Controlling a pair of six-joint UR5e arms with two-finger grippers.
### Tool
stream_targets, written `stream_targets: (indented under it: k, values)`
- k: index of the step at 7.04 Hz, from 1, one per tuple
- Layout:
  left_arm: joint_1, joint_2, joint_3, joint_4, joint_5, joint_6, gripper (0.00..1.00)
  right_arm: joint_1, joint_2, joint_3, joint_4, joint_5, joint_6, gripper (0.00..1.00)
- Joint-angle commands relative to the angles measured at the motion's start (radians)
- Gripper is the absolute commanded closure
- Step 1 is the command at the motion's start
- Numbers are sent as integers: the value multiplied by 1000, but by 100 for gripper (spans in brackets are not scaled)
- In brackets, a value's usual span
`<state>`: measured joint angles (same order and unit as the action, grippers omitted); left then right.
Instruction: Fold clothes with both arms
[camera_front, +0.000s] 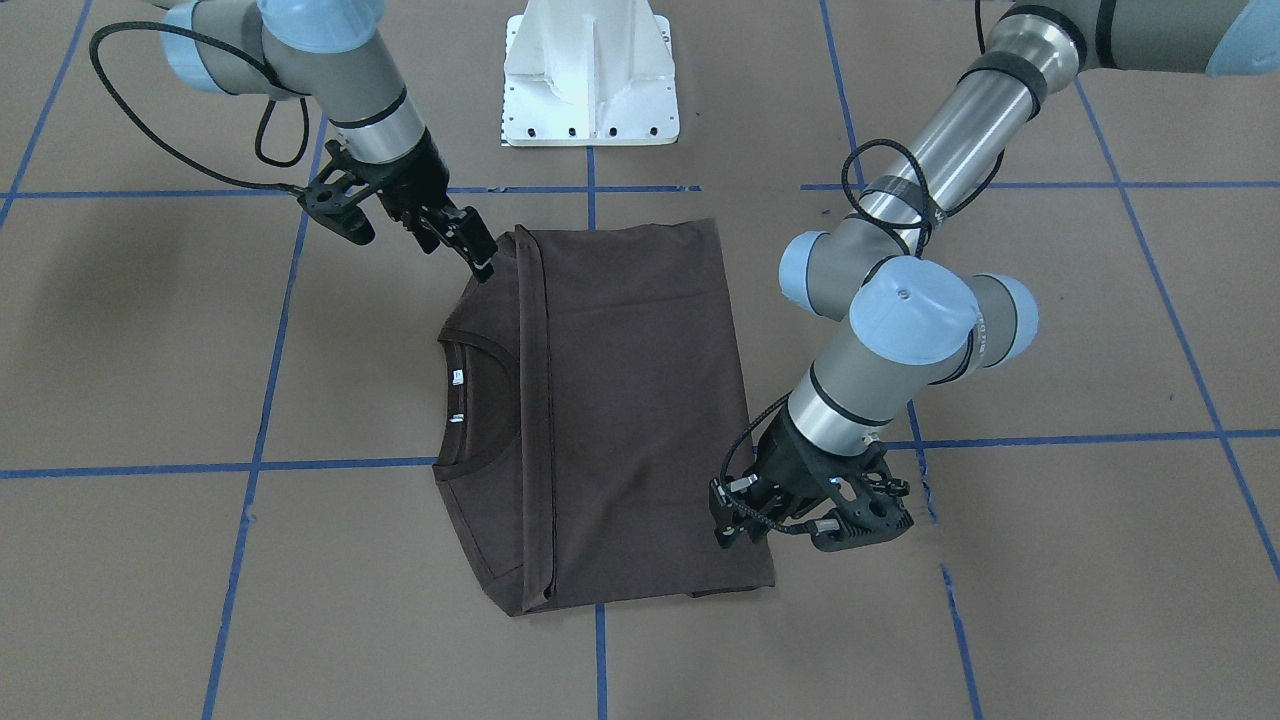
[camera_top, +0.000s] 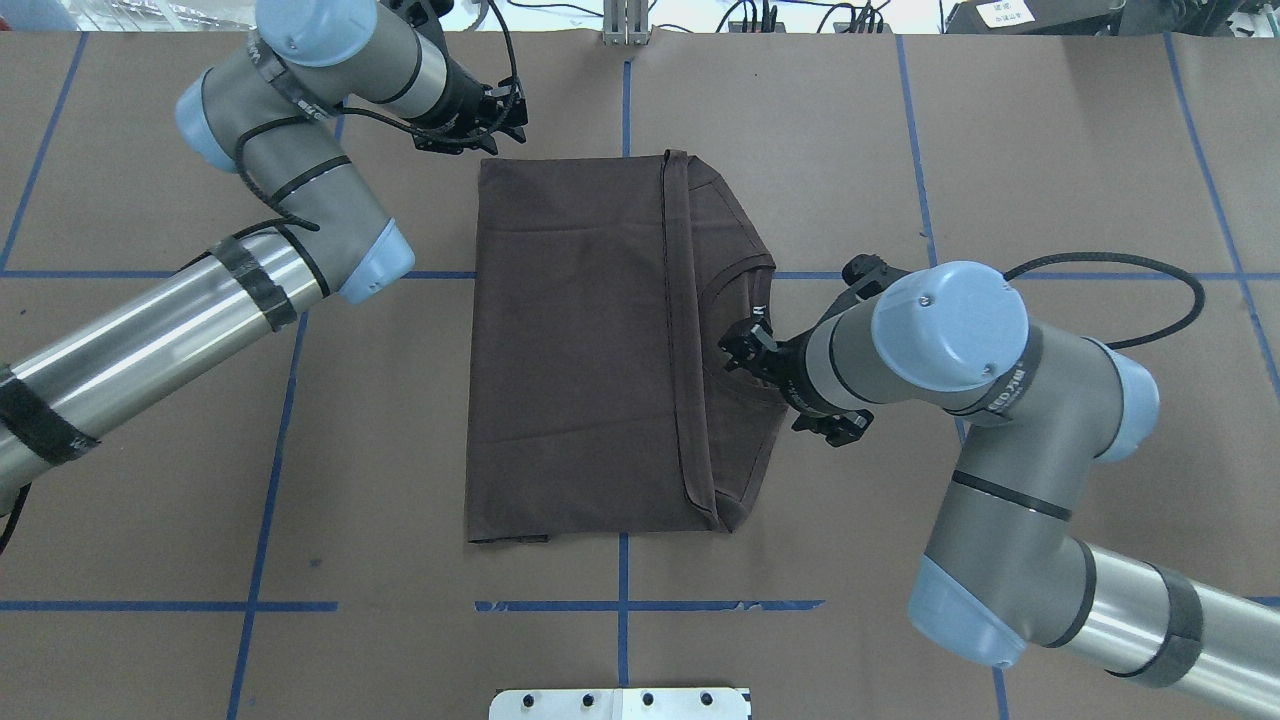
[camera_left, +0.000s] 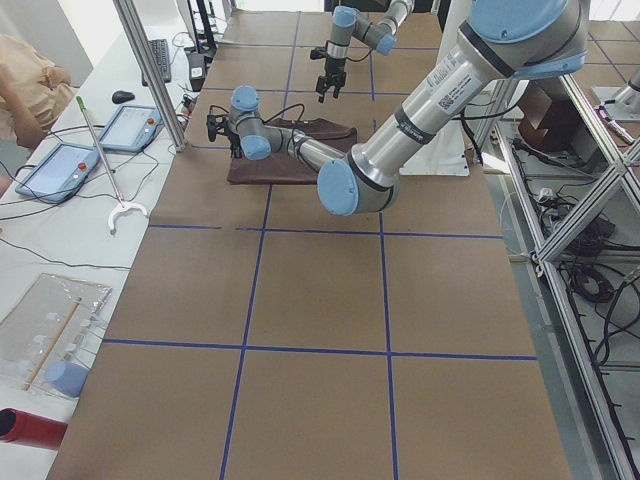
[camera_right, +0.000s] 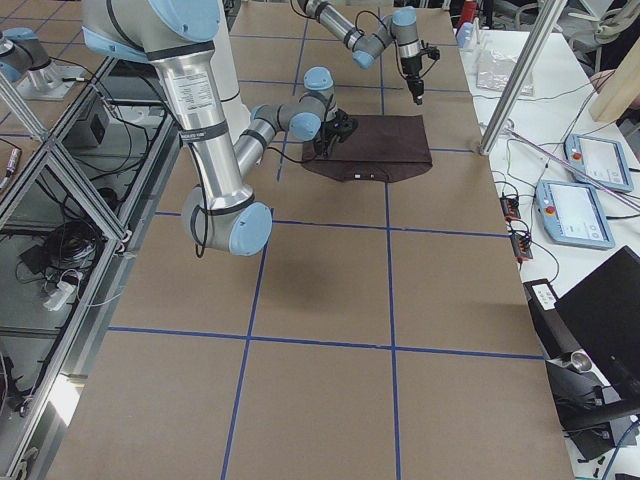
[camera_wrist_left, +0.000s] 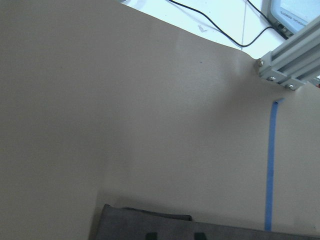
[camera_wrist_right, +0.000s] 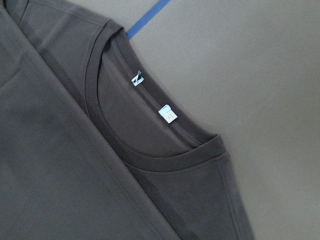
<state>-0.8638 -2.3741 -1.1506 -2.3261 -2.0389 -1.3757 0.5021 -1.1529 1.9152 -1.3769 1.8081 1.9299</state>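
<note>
Across the table from the robot, the dark brown T-shirt (camera_front: 640, 400) is lying flat on the table (camera_front: 150, 350), folded lengthwise into a rectangle. Its collar (camera_front: 508, 400) and white labels (camera_front: 456, 378) are showing on the side toward the right gripper (camera_front: 480, 258), whose tips are pointing at the shoulder edge; they are wide apart. The left gripper (camera_front: 735, 515) is hanging at the opposite long edge, near a corner. From overhead, the right gripper is sitting above the collar while the left gripper is hovering just beyond the shirt's far corner. From either end, the left arm (camera_left: 420, 110) and right arm (camera_left: 360, 28) are reaching toward the shirt, fingers too small to read. On the left wrist camera, a corner of the shirt is showing at the bottom under bare table, and two dark tips at the lower edge seem to be standing apart. On the right wrist camera, the collar and both labels are filling the middle, a blue tape line (camera_wrist_right: 150, 17) running beyond
</note>
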Motion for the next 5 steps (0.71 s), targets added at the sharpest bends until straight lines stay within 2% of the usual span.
stream_targets:
  k: [1,2,4,5]
  values:
    - [-6,168,-226,4,-67,0,53,-65,55,-39,-19,-15,-282,0]
    - [-9,173,-227,2,-67,3,53,-86,53,-41,-19,-29,-346,0]
    - [-8,174,-225,4,-66,0,53,-186,64,-54,-22,-171,-350,0]
    - [-8,174,-224,4,-66,0,53,-195,68,-62,-39,-182,-350,0]
